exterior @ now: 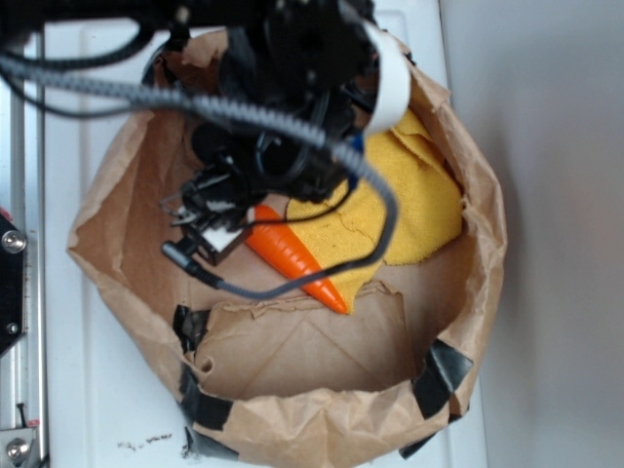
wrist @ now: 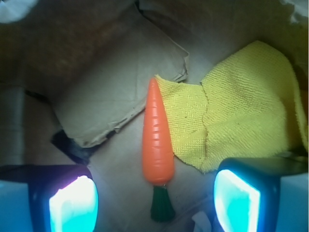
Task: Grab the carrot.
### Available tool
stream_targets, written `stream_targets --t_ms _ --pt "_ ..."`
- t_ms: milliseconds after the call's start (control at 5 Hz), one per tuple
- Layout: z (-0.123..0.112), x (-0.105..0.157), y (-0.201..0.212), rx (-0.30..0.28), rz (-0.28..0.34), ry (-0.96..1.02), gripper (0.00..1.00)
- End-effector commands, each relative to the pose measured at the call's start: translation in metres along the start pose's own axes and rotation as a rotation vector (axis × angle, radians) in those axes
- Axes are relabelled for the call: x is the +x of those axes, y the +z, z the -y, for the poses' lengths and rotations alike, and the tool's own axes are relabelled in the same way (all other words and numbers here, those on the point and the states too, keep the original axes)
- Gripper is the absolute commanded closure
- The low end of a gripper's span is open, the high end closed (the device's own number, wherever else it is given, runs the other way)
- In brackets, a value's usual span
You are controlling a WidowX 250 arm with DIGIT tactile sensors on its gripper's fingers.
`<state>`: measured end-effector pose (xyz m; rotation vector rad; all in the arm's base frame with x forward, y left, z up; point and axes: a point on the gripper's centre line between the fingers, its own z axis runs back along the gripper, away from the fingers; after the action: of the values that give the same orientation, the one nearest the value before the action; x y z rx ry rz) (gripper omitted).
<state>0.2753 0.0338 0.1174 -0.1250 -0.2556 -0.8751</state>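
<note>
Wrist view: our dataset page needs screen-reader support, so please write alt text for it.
An orange toy carrot lies between the open end effector fingers, green stem nearest the camera. A yellow cloth lies to its right, on the floor of a brown paper bag.

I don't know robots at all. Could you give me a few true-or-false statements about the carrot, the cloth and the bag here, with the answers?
1. The carrot lies inside a brown paper bag. True.
2. The gripper is clamped on the carrot. False: its fingers sit open either side, not touching.
3. The yellow cloth covers the carrot completely. False: the carrot lies beside the cloth's edge, in full view.
4. The carrot has a dark green stem. True.
</note>
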Motion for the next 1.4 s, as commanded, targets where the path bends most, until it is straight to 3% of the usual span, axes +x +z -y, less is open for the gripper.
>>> stream_targets --t_ms 0,600,800,1000,1200 --pt "0.014 -0.005 -0.002 0.037 -0.006 -0.070 0.00" --pt "0.014 -0.005 -0.002 0.037 -0.006 -0.070 0.00" --pt "0.001 0.007 -0.013 0.079 -0.032 -0.025 0.00" --pt "-0.005 0.024 -0.028 0.070 0.015 -0.048 0.00" --pt "-0.011 0.030 -0.041 0.080 0.023 -0.073 0.00"
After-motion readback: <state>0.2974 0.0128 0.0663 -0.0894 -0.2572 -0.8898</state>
